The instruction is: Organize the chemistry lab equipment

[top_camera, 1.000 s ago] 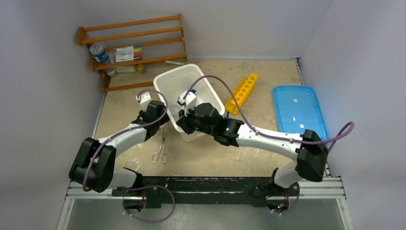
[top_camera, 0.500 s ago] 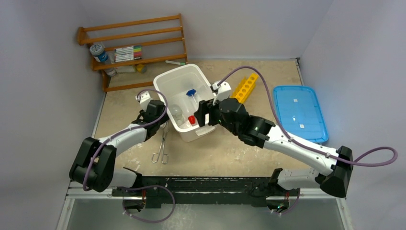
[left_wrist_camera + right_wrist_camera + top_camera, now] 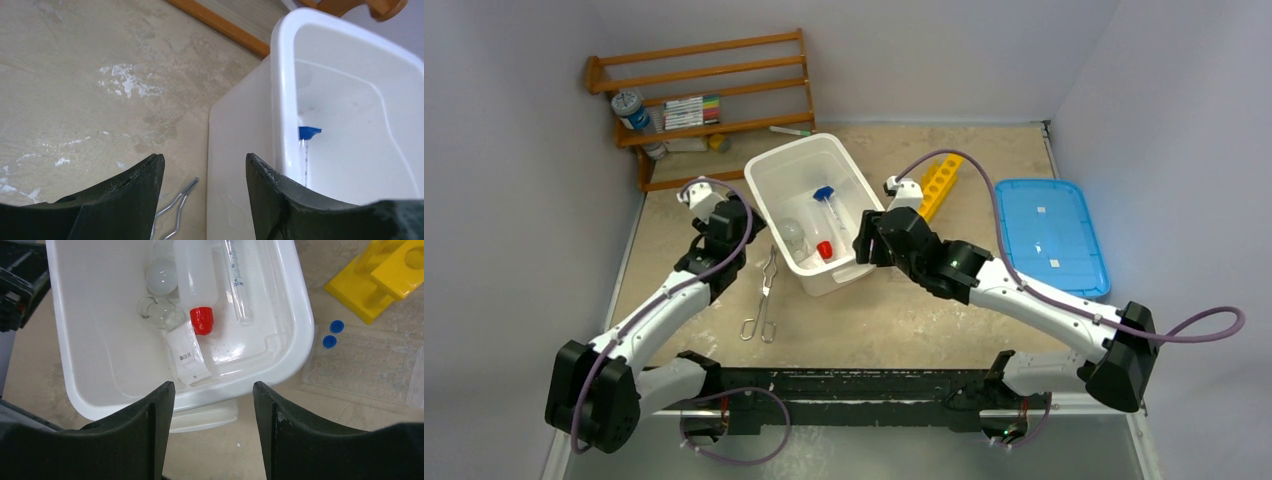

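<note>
Left pincer [image 3: 203, 160]: jaws stand wide and empty. It is aimed along the outer left wall of the white bin [image 3: 796, 146].

The metal tongs [image 3: 764, 295] lie flat on the worktop just beside that wall, outside the bin. One tip shows between the jaws in the left wrist view. The tongs appear to be among the items not yet stowed, but this pincer has risen away from them.

Inside the bin, gathered together, lie the glass jar [image 3: 159, 314], the red-capped squeeze bottle [image 3: 196, 280] and the blue-ended tube [image 3: 236, 280].

Right pincer [image 3: 214, 387]: jaws wide, holding nothing. It sits over the bin's near rim, where an item can be released into the bin.
</note>
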### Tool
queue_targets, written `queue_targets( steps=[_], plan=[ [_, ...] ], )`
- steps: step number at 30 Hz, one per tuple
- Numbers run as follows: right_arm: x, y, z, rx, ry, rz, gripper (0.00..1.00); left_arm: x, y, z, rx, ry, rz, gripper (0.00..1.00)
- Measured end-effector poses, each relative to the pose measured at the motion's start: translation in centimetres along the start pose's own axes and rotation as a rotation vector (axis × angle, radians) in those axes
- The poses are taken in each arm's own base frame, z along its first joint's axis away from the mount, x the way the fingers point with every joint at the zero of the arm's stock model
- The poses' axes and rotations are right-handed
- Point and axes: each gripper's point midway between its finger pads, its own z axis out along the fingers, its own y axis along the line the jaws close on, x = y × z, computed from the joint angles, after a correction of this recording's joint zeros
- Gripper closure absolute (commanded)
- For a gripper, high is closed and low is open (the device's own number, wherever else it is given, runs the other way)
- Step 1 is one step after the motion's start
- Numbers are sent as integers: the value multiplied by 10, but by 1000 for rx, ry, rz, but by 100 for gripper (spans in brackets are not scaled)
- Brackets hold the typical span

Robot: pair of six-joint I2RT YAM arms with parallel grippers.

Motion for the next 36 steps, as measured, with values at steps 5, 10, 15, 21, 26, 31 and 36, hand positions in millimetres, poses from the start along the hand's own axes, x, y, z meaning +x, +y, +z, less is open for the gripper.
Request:
queue_targets(
  steps=[5, 10, 15, 21, 26, 31, 36],
  plan=[
    [-4, -3, -6, 1, -15, 10, 82, -35, -21, -7, 18, -61, -25, 40],
    [-13, -4, -14, -8, -48, 17, 96, -86, -61, -14, 79, -152, -64, 42],
    [1, -7, -5, 6, -14, 6, 100, -92, -105, 19, 98, -118, -13, 43],
    [13, -9, -2, -7, 12, -1, 100, -22, -121, 73, 107, 86, 119, 45],
    [11, -13, 3, -9, 2, 11, 100, 14, -108, 82, 78, 195, 177, 46],
    [12, -33, 16, 34, 19, -4, 100, 19, -94, 80, 43, 204, 194, 46],
    [-1, -25, 12, -23, -18, -53, 100, 19, -86, 75, 24, 204, 202, 46]
  ],
)
